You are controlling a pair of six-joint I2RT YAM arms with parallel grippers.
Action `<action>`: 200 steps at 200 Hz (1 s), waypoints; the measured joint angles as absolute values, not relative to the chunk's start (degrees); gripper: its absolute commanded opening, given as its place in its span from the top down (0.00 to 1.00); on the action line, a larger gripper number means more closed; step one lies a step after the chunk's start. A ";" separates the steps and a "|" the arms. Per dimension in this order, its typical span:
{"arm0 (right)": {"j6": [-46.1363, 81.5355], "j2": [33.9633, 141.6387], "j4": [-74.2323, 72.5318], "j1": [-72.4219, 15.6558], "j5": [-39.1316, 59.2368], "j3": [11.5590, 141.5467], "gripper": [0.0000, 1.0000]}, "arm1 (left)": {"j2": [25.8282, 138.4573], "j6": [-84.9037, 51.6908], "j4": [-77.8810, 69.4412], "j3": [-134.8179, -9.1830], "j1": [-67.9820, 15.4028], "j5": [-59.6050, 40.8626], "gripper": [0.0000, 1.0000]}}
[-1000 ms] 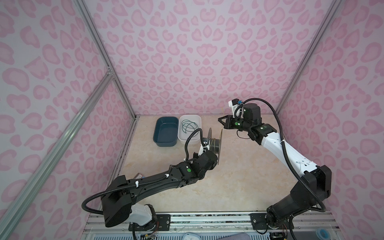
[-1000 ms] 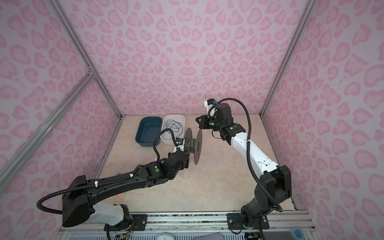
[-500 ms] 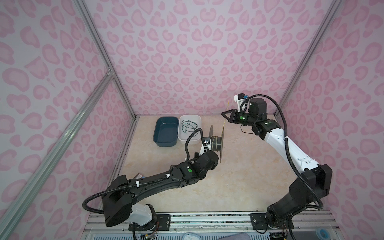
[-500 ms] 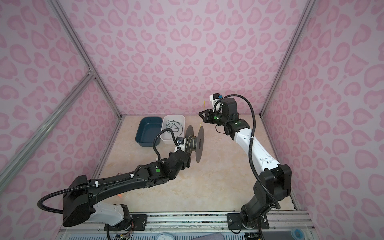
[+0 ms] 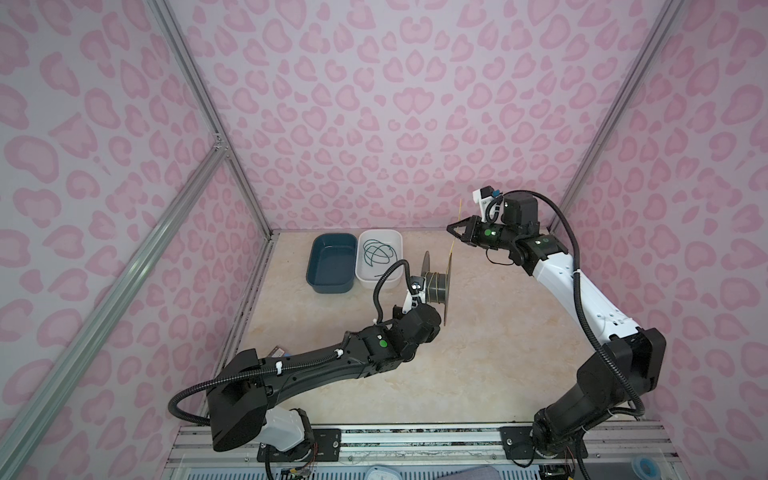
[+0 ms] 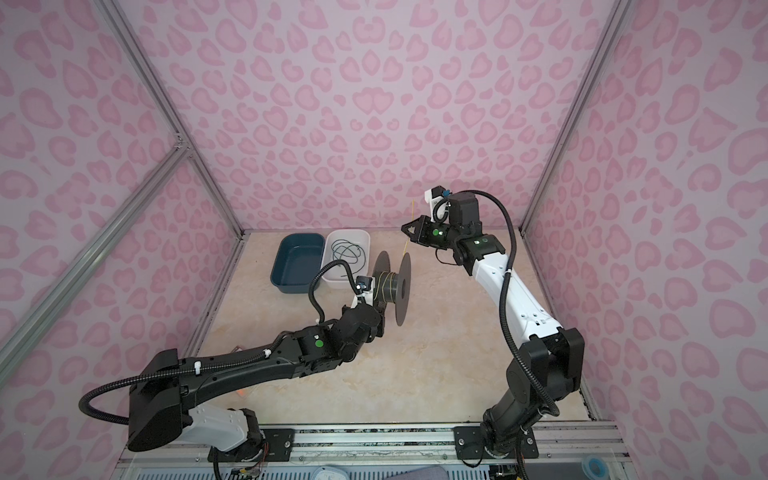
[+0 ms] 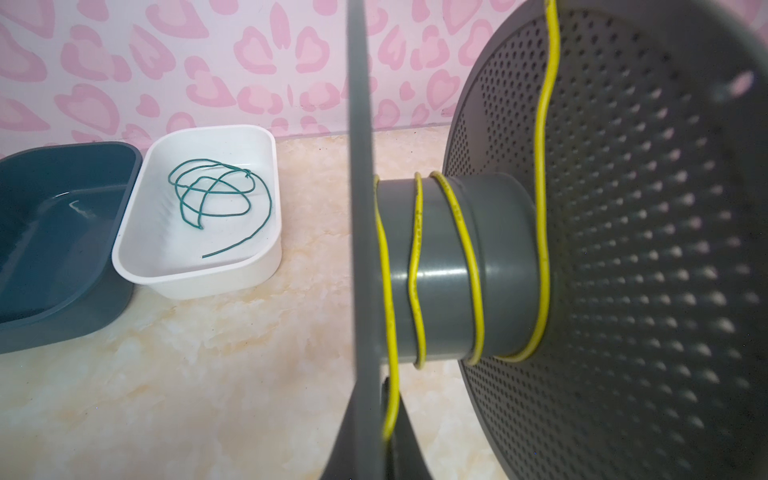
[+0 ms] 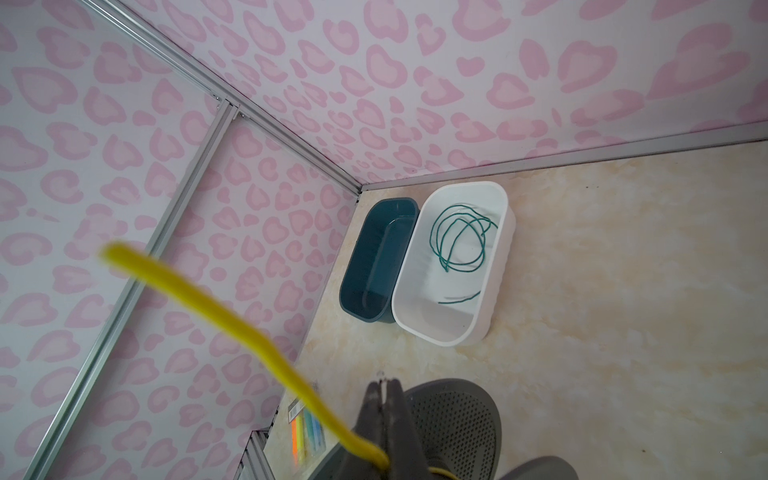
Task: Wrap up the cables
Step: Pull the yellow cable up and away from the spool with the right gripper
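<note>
Just above the spool's (image 5: 436,283) right-hand flange, the right gripper (image 5: 454,229) has its fingers pressed together on the yellow cable (image 7: 417,266), whose free end pokes up past the jaws while the rest drops to the flange's rim. At the spool's other flange, the left gripper (image 7: 374,424) pinches the thin disc from below, with the cable's starting end running down between its fingers. The cable is thin, bright yellow and slightly kinked, lying in a few loose, spaced turns around the grey hub, the last strand climbing the perforated flange's inner face. Left of the spool, in the white tray (image 7: 195,276) just beside it, the dark green cable (image 7: 220,195) rests in loose overlapping loops, untouched. Beyond that tray from the spool sits the blue tray (image 7: 62,316). Faint print on the yellow cable is too small to read.
</note>
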State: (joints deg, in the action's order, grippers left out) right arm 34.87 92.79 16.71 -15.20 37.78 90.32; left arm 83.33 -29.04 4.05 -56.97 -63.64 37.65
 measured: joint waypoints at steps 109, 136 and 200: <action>36.42 92.79 26.72 -13.19 37.78 92.68 1.00 | 84.34 -29.17 4.58 -57.49 -65.71 37.91 0.96; 36.91 92.79 27.07 -12.84 38.24 92.68 1.00 | 84.47 -29.12 4.58 -57.54 -66.48 38.76 0.96; 39.51 92.79 28.86 -12.01 39.03 91.20 1.00 | 84.53 -28.95 5.78 -57.65 -67.18 39.31 0.96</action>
State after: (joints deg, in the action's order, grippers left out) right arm 39.51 92.79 28.86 -12.01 39.03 91.20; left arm 84.53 -28.95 5.78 -57.65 -67.18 39.31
